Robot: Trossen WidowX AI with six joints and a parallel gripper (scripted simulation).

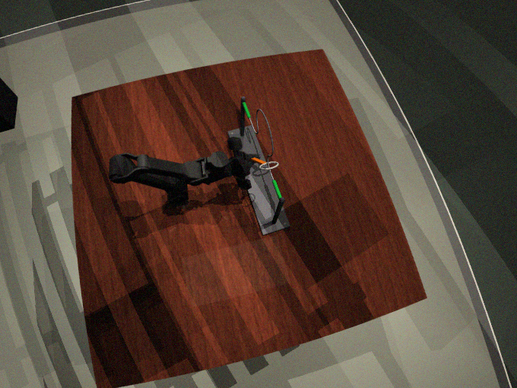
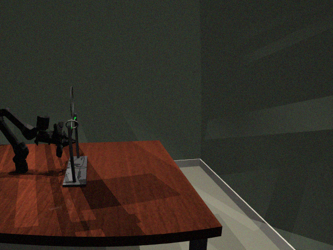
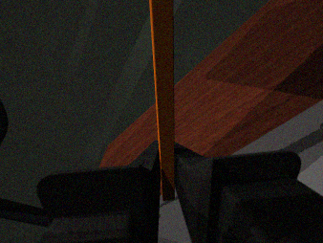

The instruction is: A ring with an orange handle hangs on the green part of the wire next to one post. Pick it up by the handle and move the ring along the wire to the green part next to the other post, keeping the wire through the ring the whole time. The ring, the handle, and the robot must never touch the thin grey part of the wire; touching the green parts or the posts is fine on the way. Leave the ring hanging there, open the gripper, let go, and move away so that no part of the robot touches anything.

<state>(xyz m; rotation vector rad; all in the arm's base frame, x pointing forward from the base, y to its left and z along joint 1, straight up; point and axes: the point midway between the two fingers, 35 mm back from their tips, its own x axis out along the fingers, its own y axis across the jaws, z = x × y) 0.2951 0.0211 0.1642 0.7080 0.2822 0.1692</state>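
Observation:
The pale ring (image 1: 277,164) (image 2: 77,124) is tilted, but nearer upright than flat. It appears to be around the thin grey wire (image 1: 271,135) (image 2: 71,87), between the near green part (image 1: 277,189) and the tall arch. Whether ring and wire touch cannot be told. The orange handle (image 1: 258,160) (image 3: 164,96) runs from the ring back to my gripper (image 1: 248,161) (image 3: 162,144), which is shut on its end. My gripper is on the arm's side of the wire, below ring height in the exterior view. The other green part (image 1: 246,109) (image 2: 75,118) is beside the far post (image 1: 242,121) (image 2: 77,139).
The near post (image 1: 277,211) (image 2: 72,161) stands at the other end of the grey base plate (image 1: 264,208) (image 2: 80,173). The wire rises in a tall arch between the ring and the far post, with a dip before the far green part. The base plate stands on the brown wooden table (image 1: 217,271) (image 2: 134,161).

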